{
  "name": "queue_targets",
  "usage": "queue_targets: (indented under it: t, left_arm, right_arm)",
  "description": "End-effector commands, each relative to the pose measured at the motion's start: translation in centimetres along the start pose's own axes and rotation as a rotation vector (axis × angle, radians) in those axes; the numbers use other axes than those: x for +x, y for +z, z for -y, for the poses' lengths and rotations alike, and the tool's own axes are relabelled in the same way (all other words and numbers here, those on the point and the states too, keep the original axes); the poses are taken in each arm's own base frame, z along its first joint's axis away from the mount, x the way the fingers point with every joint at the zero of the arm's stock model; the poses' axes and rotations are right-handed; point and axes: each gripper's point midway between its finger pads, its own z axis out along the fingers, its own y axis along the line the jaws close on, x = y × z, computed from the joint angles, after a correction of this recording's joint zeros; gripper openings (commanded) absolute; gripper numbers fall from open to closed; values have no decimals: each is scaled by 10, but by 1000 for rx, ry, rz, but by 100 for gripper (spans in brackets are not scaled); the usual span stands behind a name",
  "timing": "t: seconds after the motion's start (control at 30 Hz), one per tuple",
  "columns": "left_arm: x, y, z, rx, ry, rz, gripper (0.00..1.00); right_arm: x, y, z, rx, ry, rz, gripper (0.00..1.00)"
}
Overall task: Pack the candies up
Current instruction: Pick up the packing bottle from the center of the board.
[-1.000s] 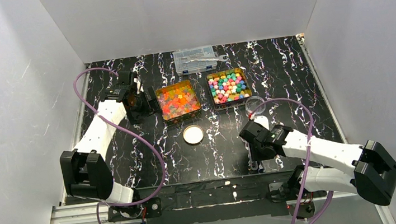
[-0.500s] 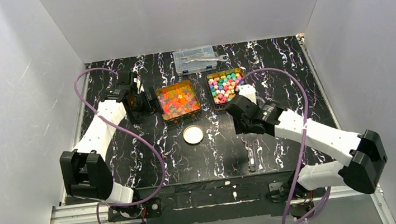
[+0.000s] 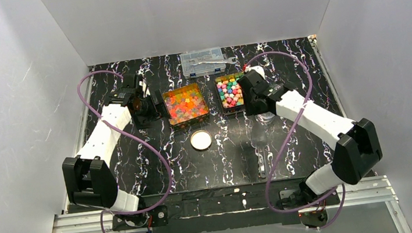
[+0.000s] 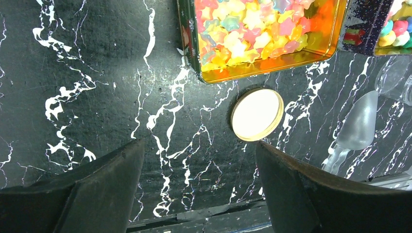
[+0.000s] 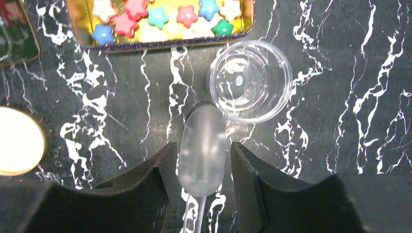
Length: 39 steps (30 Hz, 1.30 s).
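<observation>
The candies fill two open tins. Glossy red, orange and yellow ones lie in the left tin, pastel stars in the right tin. My left gripper hovers just left of the left tin, its jaws wide open and empty. My right gripper hangs over the near right corner of the pastel tin, open and holding nothing. Below it on the table lie a clear plastic spoon and an empty clear cup.
A round white lid lies in front of the left tin. A clear compartment box with a wrench stands at the back. The spoon's handle points toward the near edge. White walls close in three sides.
My right gripper has risen from the spoon near the front edge and swung back to the pastel tin, its jaws wider apart. The spoon stays on the table. The left arm has not moved.
</observation>
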Motion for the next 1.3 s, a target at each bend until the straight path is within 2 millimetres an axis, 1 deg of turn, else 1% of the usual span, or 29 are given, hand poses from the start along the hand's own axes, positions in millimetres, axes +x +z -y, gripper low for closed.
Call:
queue_targets:
  t: [0.0,0.2,0.33,0.47,0.73,0.8,0.93,1.07,1.27]
  left_arm:
    - [1,-10,3,30,11,17,84]
    - [1,-11,8,60,18,18,84]
    - [1,-11,10,72,20,21,84]
    - [2,-10,9,73,21,17,84]
    - [2,-10,9,72,22,16,84]
    - [2,-9,9,70,23,16,84]
    - [2,-8,8,67,23,14,84]
    - [2,-8,8,65,23,13,84]
    - [2,-7,8,64,22,10,84]
  right_arm:
    - [-29,11,-5,-82,13,31,53]
    - [-26,39,4,-91,52,-16,50]
    - [-26,52,3,-105,65,-31,48]
    - [-20,67,4,-102,75,-70,45]
    - [-12,89,6,-74,75,-103,40]
    - [-10,93,6,-70,71,-110,37]
    - [-8,99,9,-55,62,-121,35]
    - [-6,101,10,-49,57,-129,26]
    - [-5,100,8,-60,55,-134,6]
